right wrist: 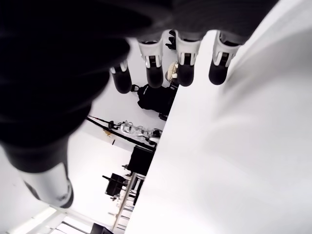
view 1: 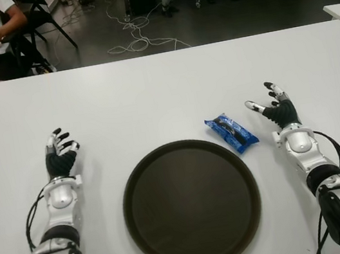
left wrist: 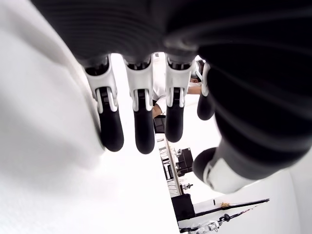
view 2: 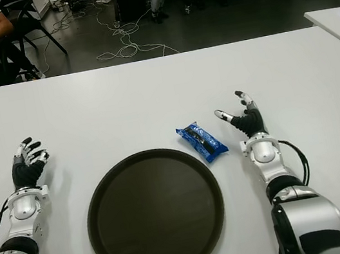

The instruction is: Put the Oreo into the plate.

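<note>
Blue Oreo packet (view 1: 231,132) lies on white table (view 1: 152,97), just off the upper-right rim of the dark round plate (view 1: 191,204); print unreadable. Right hand (view 1: 276,106) beside packet, fingers spread, empty. Left hand (view 1: 59,153) left of plate, fingers loosely extended, empty.
</note>
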Robot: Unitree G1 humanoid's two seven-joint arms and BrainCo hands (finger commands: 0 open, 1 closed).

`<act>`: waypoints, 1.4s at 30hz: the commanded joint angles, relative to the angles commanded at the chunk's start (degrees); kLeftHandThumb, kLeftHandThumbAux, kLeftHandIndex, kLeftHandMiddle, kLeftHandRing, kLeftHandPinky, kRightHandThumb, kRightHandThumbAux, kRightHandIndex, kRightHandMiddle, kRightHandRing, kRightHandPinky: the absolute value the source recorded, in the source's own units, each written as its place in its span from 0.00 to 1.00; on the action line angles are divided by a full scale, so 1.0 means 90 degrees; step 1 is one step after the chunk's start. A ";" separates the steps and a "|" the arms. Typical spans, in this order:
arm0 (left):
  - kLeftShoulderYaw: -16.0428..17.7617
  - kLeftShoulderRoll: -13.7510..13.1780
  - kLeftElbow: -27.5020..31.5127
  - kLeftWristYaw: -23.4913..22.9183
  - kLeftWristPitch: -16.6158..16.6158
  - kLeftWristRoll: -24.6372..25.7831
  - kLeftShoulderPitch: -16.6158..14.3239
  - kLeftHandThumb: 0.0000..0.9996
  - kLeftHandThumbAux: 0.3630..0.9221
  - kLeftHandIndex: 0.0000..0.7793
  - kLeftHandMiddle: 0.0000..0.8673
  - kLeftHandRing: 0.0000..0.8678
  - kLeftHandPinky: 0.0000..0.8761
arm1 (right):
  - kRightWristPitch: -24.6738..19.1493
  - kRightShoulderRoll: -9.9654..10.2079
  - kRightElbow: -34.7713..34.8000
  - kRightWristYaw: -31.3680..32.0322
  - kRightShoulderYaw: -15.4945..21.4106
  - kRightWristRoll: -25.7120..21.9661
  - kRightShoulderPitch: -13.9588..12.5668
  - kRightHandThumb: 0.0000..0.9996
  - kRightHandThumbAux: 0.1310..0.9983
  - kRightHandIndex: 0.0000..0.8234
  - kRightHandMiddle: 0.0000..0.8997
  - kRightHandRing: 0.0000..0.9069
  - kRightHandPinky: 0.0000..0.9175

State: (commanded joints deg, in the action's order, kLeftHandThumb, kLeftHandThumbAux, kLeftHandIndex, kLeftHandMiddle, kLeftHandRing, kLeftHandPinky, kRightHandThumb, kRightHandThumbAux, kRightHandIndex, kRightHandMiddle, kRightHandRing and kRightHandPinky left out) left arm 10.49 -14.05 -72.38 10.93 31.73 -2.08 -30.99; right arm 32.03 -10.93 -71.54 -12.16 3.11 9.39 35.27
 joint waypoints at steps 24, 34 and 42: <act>0.0015 0.0012 -0.0016 -0.0034 0.0011 0.0004 -0.0007 0.26 0.66 0.19 0.25 0.29 0.36 | 0.0820 0.0120 0.0664 0.0047 -0.0487 0.0245 -0.0428 0.14 0.63 0.05 0.08 0.05 0.05; 0.0021 0.0025 -0.0008 -0.0047 0.0018 0.0015 -0.0010 0.25 0.69 0.19 0.26 0.29 0.35 | 0.0664 0.0307 0.1249 -0.0216 -0.0952 0.0723 -0.0781 0.08 0.64 0.05 0.10 0.09 0.10; -0.0013 0.0023 -0.0008 0.0011 0.0026 -0.0031 -0.0008 0.24 0.70 0.19 0.25 0.29 0.34 | 0.0263 0.0278 0.1860 -0.0200 -0.1163 0.1024 -0.1101 0.05 0.62 0.02 0.09 0.12 0.19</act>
State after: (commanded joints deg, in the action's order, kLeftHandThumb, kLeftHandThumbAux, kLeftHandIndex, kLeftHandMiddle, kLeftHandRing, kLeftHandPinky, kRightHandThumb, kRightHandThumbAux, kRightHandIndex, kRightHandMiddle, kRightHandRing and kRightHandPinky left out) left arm 10.37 -13.84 -72.45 11.03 31.96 -2.36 -31.06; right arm 34.40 -8.43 -54.80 -13.96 -7.36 18.61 25.36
